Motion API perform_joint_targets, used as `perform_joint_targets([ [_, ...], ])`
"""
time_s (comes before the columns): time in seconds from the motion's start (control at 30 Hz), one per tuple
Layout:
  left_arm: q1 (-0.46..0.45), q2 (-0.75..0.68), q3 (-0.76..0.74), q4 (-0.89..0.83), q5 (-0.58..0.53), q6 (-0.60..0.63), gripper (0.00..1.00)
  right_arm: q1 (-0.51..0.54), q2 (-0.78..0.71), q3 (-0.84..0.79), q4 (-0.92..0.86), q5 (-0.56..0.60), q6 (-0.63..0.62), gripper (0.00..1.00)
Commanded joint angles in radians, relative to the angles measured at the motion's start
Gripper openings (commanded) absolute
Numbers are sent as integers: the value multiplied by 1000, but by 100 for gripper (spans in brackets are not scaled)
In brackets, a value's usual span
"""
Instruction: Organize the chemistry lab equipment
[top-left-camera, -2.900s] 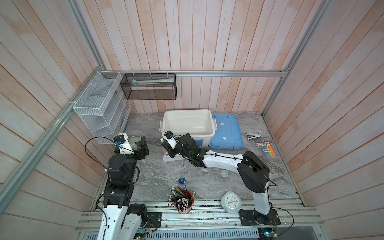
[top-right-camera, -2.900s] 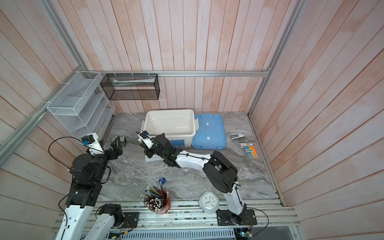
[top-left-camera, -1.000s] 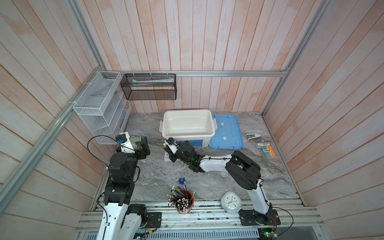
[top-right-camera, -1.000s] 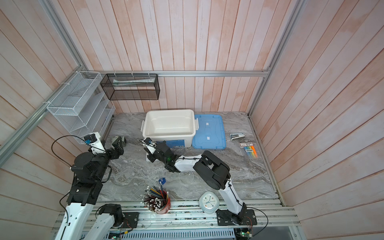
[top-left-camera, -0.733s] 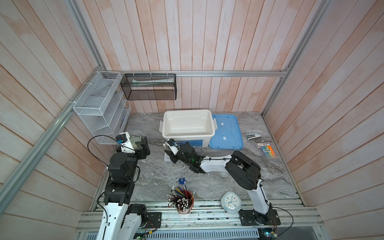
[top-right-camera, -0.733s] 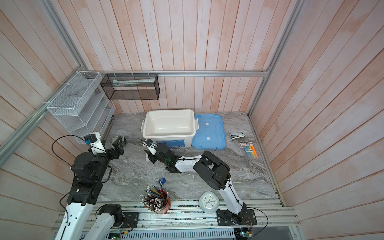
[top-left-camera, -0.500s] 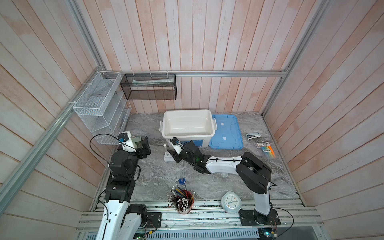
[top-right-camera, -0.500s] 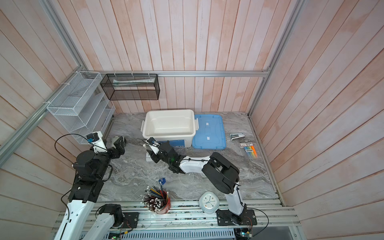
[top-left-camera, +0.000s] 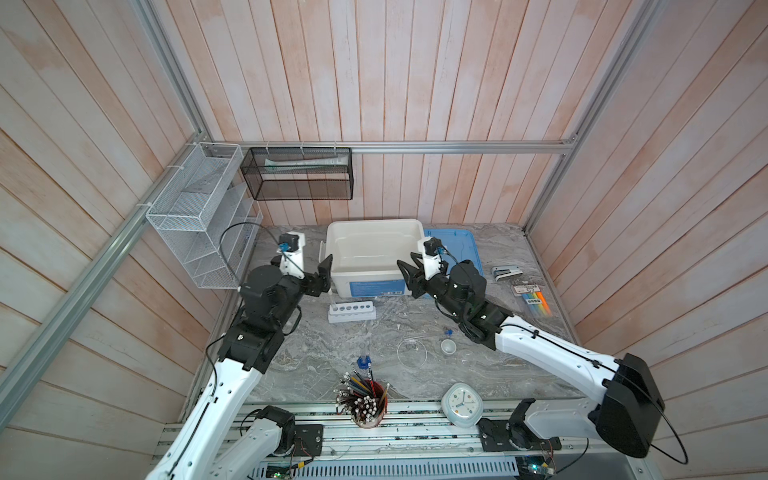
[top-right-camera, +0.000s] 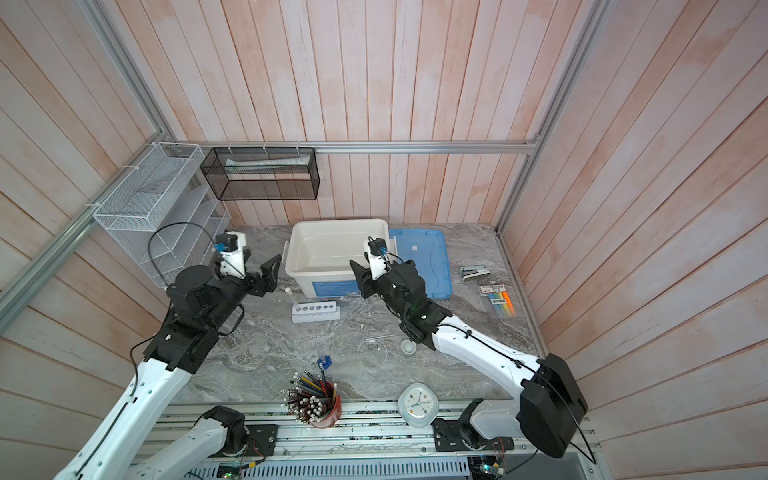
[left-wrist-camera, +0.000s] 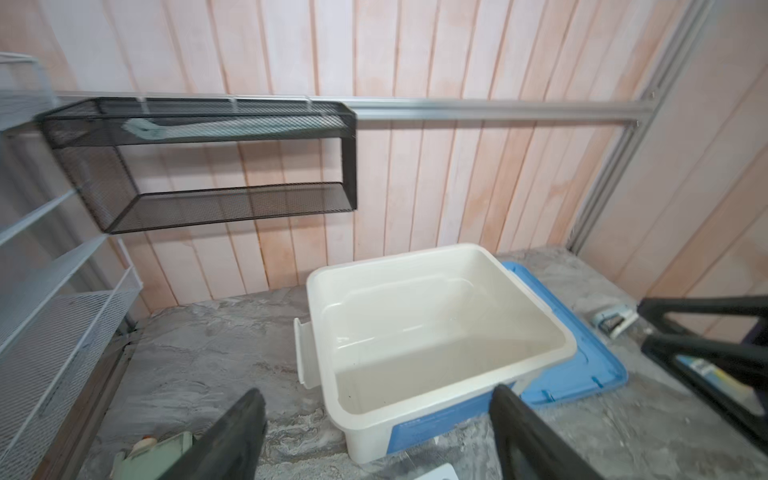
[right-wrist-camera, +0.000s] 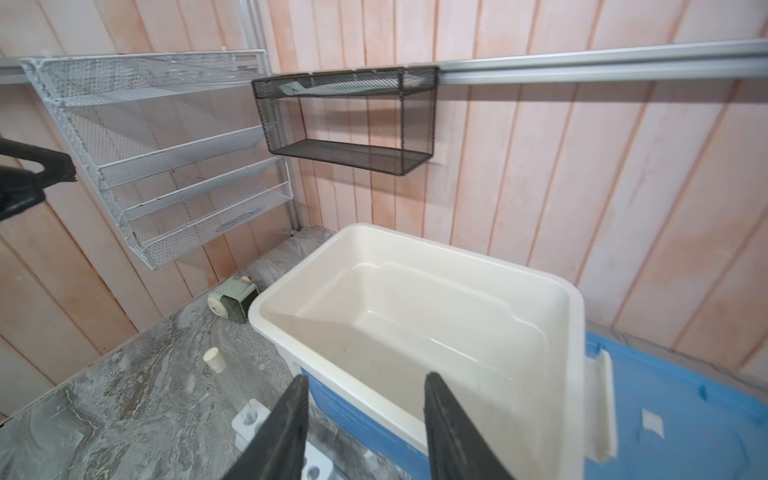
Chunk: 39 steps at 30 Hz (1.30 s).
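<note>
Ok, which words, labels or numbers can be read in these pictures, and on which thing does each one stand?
No text here can be read.
Blue label on the bin: print too small.
Clock: dial marks too small.
Marker pack: card label blurred.
Tube in the black basket: print blurred.

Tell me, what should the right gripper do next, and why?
Probably lower the right gripper toward the blue-capped tube lying near the round dish. That gripper hangs open and empty, the white-capped tube already stands in the white rack, and the rack's other holes look free.
</note>
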Motion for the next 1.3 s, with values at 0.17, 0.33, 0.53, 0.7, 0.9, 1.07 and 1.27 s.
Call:
perform_joint_targets([
  [0.17, -228, 397, 259, -150, -5, 243, 85, -187, -251, -125, -257, -8, 115, 47],
  [0.33, -308, 569, 371, -193, 91, 291, 84, -310, -390, -175, -329, -28, 127, 47],
  [0.53, -403, 699, 446, -250, 78, 380, 83, -487, -447, -184, -383, -156, 169, 47],
  [0.7, -443, 769, 487, -269, 145, 386, 83, -569, -470, -195, -393, -209, 189, 47],
  [0.9, -490, 850, 501, -237, 211, 348, 81, -630, -492, -210, -401, -226, 213, 47],
  [1.07, -526, 908, 507, -226, 230, 326, 80, -644, -501, -220, -406, -229, 223, 47],
  [1.27, -531, 951, 485, -193, 241, 288, 77, -650, -513, -243, -405, -231, 242, 47],
])
